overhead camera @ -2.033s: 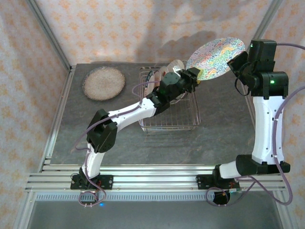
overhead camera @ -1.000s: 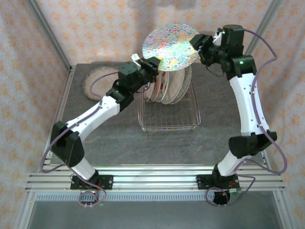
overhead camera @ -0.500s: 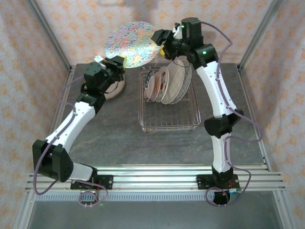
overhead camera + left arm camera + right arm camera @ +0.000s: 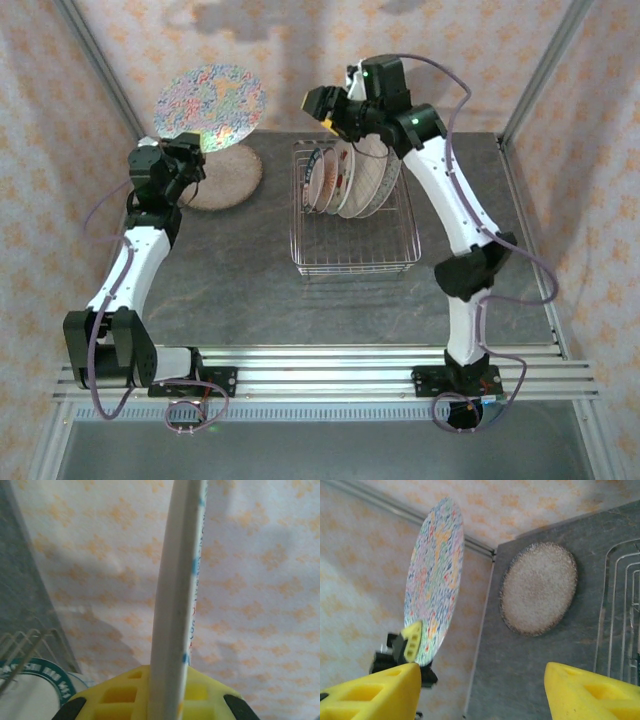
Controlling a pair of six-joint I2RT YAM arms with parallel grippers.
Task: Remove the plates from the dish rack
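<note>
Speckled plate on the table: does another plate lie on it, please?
No, the speckled plate lies bare on the table.

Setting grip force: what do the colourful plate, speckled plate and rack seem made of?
Colourful plate: glazed ceramic or melamine, I can't tell; thick, smooth white edge. Speckled plate: likely stoneware; matte, grainy face. Dish rack: thin, shiny metal wire.

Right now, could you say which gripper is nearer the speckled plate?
Left. The left gripper, holding the colourful plate, is by the speckled plate's left edge; the right gripper is above the rack's far end.
</note>
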